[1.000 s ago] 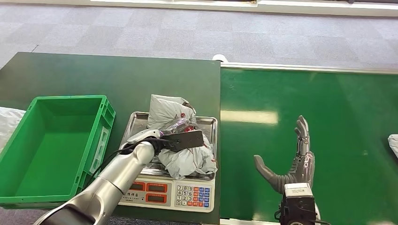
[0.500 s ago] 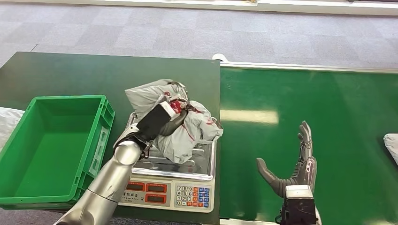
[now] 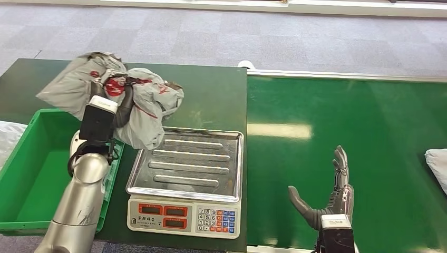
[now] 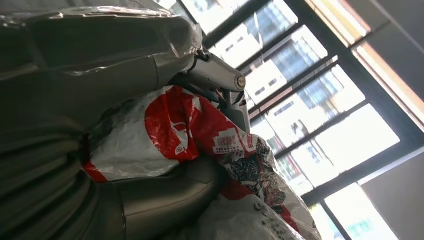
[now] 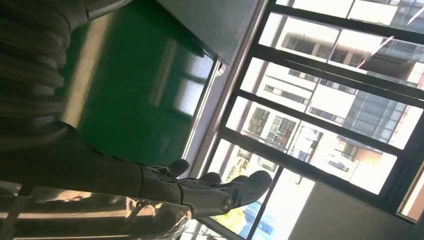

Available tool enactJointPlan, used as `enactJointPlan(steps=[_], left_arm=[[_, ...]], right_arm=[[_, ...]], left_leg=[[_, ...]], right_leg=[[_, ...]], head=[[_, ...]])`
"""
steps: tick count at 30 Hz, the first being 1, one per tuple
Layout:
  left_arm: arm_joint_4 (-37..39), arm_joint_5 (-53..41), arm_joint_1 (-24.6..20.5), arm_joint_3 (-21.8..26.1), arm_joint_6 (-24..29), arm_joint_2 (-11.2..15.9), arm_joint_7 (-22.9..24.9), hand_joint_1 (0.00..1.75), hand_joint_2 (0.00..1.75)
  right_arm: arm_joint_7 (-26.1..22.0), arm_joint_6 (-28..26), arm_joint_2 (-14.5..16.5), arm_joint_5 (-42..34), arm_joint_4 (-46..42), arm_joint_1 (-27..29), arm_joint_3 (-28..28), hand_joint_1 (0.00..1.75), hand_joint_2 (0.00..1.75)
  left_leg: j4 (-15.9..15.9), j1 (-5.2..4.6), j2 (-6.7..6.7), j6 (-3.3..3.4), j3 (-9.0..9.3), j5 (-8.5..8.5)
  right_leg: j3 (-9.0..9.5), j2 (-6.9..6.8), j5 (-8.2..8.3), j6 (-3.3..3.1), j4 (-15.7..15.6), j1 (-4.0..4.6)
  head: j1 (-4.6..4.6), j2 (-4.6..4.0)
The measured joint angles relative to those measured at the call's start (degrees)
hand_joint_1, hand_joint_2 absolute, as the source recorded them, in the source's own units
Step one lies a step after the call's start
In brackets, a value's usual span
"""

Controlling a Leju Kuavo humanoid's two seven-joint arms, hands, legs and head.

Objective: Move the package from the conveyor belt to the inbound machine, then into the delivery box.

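Digits 7 8 9 on scale keypad [image 3: 217,223], package [image 3: 142,105] red print unreadable

Three grey packages [image 3: 139,105] [image 3: 436,161], one green crate [image 3: 31,174], one scale [image 3: 184,211], one conveyor belt [image 3: 369,116].

The left hand [image 4: 125,200] grips a crumpled grey plastic package [image 4: 150,140] printed in red and black, its thick grey thumb [image 4: 165,197] pressed across the wrinkled film. A silver cylindrical part [image 4: 220,75] pokes out beside the bag. Behind them stand large dark-framed windows [image 4: 320,115], bright with daylight.
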Motion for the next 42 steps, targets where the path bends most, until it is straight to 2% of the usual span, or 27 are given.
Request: enactJointPlan(steps=[6,14,19,25,32,35,37,38,41,42], left_arm=[[1.46,-9.46,-0.76,4.88,6.43,3.68,2.13,1.75,1.75],[3.38,-12.50,-1.07,11.92,10.55,10.78,2.46,1.75,1.75],[4.49,-15.98,-1.28,13.95,10.22,12.94,5.29,1.75,1.75],[10.23,-31.67,-2.00,16.54,12.69,16.20,12.43,1.75,1.75],[14.86,-33.46,-2.82,17.88,12.61,17.81,13.15,1.71,1.75],[16.17,-34.34,-3.43,18.08,10.55,18.00,14.18,1.53,1.75],[17.67,-36.57,-4.07,18.09,8.69,18.28,15.97,1.28,1.75],[18.59,-38.69,-4.38,18.01,8.22,18.54,17.44,1.06,1.75],[21.07,-45.48,-5.43,17.63,8.04,19.22,21.66,0.17,1.75],[21.78,-46.98,-5.88,17.51,7.87,19.29,22.34,0.02,1.75]], right_arm=[[0.19,-0.74,0.00,0.18,0.57,0.87,-0.12,0.00,1.75],[0.17,-1.66,-0.02,-0.32,0.59,3.68,-0.95,0.00,1.75],[0.83,-1.59,0.16,0.02,0.59,3.70,-1.31,0.00,1.75],[0.93,-1.05,0.36,0.81,0.59,3.95,-1.49,0.00,1.75],[0.93,-1.05,0.46,0.89,0.59,3.94,-1.50,0.00,1.75],[0.94,-0.95,0.54,0.88,0.59,3.91,-1.50,0.00,1.75],[1.07,-0.69,0.55,0.84,0.59,3.79,-1.51,0.00,1.75],[1.20,-0.51,0.54,0.81,0.59,3.65,-1.52,0.00,1.75],[1.78,-0.02,0.53,0.79,0.59,2.97,-1.58,0.00,1.75],[1.98,0.05,0.54,0.88,0.59,2.69,-1.61,0.00,1.75]], left_leg=[[0.00,0.01,0.00,-0.01,-0.03,-0.01],[-0.01,0.01,0.11,-0.02,-0.05,-0.01],[-0.01,0.00,0.09,-0.02,-0.04,-0.01],[-0.01,0.01,0.10,-0.02,-0.04,-0.01],[-0.01,0.01,0.08,-0.03,-0.06,-0.01],[-0.01,0.00,0.06,-0.02,-0.06,-0.01],[-0.01,0.01,0.07,-0.03,-0.05,0.00],[-0.01,0.01,0.10,-0.03,-0.05,0.00],[-0.01,0.01,0.18,-0.05,-0.04,0.02],[-0.01,0.01,0.17,-0.06,-0.05,0.02]], right_leg=[[-0.02,0.01,-0.02,-0.01,0.03,0.01],[-0.14,0.12,-0.02,-0.02,0.04,0.01],[-0.10,0.12,-0.02,-0.02,0.04,0.00],[-0.15,0.12,-0.02,-0.03,0.06,0.01],[-0.14,0.12,-0.02,-0.03,0.07,0.01],[-0.13,0.11,-0.02,-0.03,0.06,0.00],[-0.13,0.12,-0.02,-0.03,0.07,0.01],[-0.14,0.13,-0.01,-0.04,0.07,0.01],[-0.20,0.16,0.02,-0.08,0.09,0.02],[-0.20,0.15,0.02,-0.08,0.09,0.02]], head=[[0.02,0.00],[0.02,0.00],[0.03,0.00],[0.02,0.00],[0.04,0.00],[0.04,0.00],[0.03,0.00],[0.03,0.00],[0.02,0.00],[0.03,0.00]])
